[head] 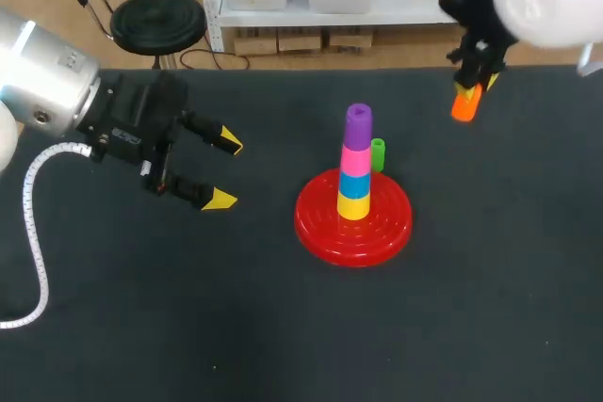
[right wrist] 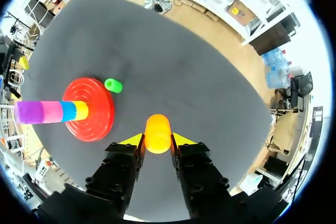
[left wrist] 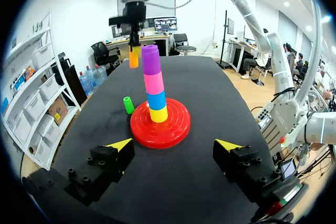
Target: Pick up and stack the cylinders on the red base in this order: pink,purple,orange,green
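The red base point(head: 320, 223) point(left wrist: 178, 121) point(right wrist: 100, 114) stands mid-table with a stack of yellow, blue, pink and purple cylinders; the purple cylinder point(head: 358, 123) point(left wrist: 150, 59) point(right wrist: 30, 112) is on top. A green cylinder point(head: 378, 153) point(left wrist: 128, 104) point(right wrist: 113, 85) stands on the table just behind the base. My right gripper point(head: 474, 85) point(right wrist: 157, 141) is shut on the orange cylinder point(head: 465, 104) point(left wrist: 134, 56) point(right wrist: 157, 132), held in the air at the far right, well away from the stack. My left gripper point(head: 222, 170) point(left wrist: 176, 145) is open and empty, left of the base.
The black table point(head: 283, 327) is otherwise bare around the base. My left arm's white cable point(head: 33, 233) hangs over the table's left part.
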`<action>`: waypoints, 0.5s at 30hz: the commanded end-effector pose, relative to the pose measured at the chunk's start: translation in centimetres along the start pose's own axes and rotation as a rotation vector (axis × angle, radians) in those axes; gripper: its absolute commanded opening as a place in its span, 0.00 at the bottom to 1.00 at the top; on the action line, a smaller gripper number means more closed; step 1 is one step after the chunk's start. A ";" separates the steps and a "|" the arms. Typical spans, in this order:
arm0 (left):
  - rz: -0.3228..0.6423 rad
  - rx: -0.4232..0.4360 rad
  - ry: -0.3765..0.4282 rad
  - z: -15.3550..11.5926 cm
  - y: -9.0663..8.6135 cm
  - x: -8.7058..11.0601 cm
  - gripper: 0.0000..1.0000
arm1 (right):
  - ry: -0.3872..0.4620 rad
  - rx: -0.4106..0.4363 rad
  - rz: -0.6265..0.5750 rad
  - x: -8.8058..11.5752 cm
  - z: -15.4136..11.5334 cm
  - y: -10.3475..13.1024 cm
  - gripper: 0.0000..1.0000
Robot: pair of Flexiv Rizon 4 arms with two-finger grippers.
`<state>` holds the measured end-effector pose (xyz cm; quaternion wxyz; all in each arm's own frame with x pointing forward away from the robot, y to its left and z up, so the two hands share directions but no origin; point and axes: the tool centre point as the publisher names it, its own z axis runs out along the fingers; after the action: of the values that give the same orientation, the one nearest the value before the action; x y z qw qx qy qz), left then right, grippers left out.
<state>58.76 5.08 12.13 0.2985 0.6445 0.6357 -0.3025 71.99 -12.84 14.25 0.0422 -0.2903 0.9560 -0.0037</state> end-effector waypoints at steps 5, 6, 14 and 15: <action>0.002 -0.002 -0.002 0.1 0.0 0.1 1.00 | -0.024 0.078 -0.014 0.1 -7.7 1.2 0.00; 0.002 -0.002 -0.002 0.1 0.0 0.1 1.00 | -0.024 0.073 -0.019 0.0 -8.5 1.5 0.00; 0.002 -0.002 -0.002 0.1 0.0 0.1 1.00 | -0.022 0.036 -0.085 -0.5 -13.1 4.0 0.00; 0.002 -0.002 -0.002 0.1 0.0 0.1 1.00 | -0.026 0.049 -0.082 -0.5 -13.3 4.3 0.00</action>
<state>58.76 5.07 12.13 0.2985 0.6445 0.6356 -0.3025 69.30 -9.75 25.79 0.0624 -0.3306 0.9416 -0.0171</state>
